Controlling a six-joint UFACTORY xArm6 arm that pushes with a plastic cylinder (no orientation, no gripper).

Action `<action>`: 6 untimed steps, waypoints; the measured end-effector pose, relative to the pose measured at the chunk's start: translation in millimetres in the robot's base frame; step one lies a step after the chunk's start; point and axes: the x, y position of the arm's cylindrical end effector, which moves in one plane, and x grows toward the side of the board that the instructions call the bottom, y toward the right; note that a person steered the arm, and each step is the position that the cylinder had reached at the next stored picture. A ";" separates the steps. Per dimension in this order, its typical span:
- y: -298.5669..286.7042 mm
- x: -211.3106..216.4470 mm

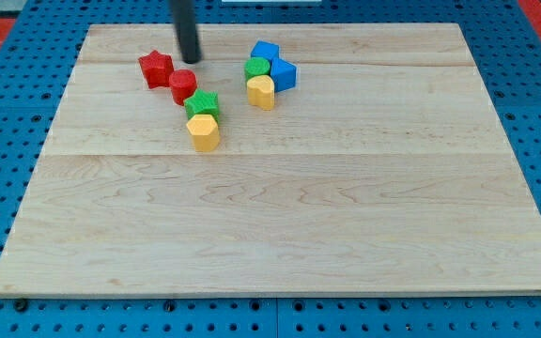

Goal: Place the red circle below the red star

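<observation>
The red star [155, 69] lies near the board's top left. The red circle [183, 86] sits just to its lower right, touching or nearly touching it. My tip [191, 60] is on the board just above the red circle and to the right of the red star, a small gap from both. The rod rises out of the view's top.
A green star [202, 104] and a yellow block [204, 132] sit right below the red circle. To the right is a cluster: a blue block [265, 52], a green block [257, 68], a blue block [284, 74] and a yellow block [261, 92]. The wooden board [280, 216] lies on a blue pegboard.
</observation>
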 end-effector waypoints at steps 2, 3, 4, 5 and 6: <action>4.8 60.9; -10.5 59.1; 4.4 48.5; -45.4 57.5; -38.6 57.6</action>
